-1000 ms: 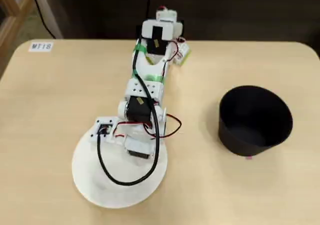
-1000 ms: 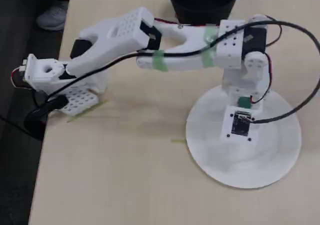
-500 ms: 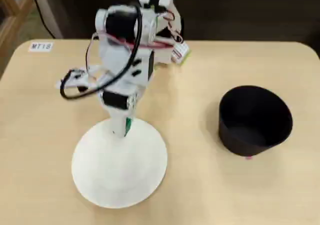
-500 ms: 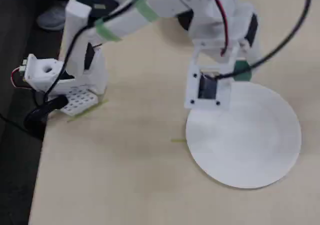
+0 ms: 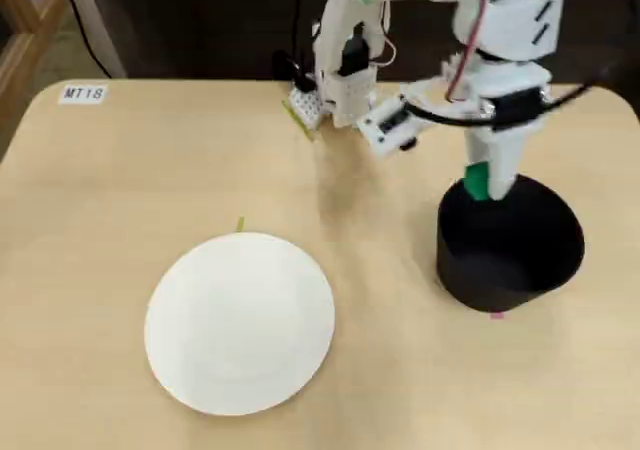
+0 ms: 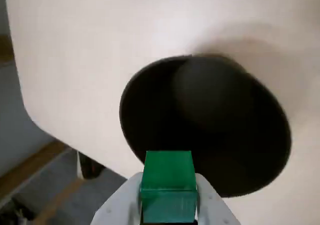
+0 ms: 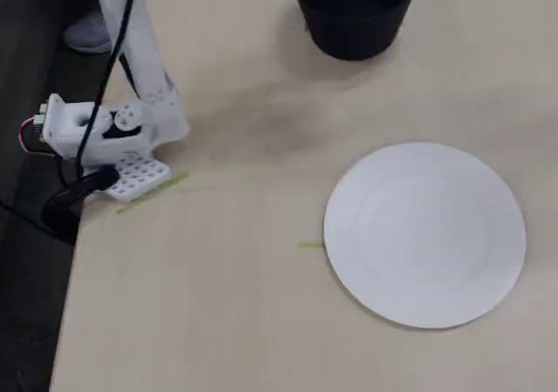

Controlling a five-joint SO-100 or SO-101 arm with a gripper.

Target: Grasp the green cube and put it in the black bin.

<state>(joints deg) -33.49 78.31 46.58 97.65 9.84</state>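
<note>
The fingers [image 6: 167, 205] clench the green cube [image 6: 167, 186], having swung off the white plate [image 5: 240, 320]; the black bin [image 6: 210, 120] now gapes just beneath them, so letting go should finish it.

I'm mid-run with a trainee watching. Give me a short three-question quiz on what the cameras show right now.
1. True or false: the green cube is lying on the white plate.
2. In the wrist view, what lies directly beyond the gripper? A) the plate B) the black bin C) bare table
3. Fill in: the plate holds ____.

Key
1. False: the gripper holds it above the bin's near rim.
2. B
3. Nothing; its surface is bare in both fixed views.
</note>
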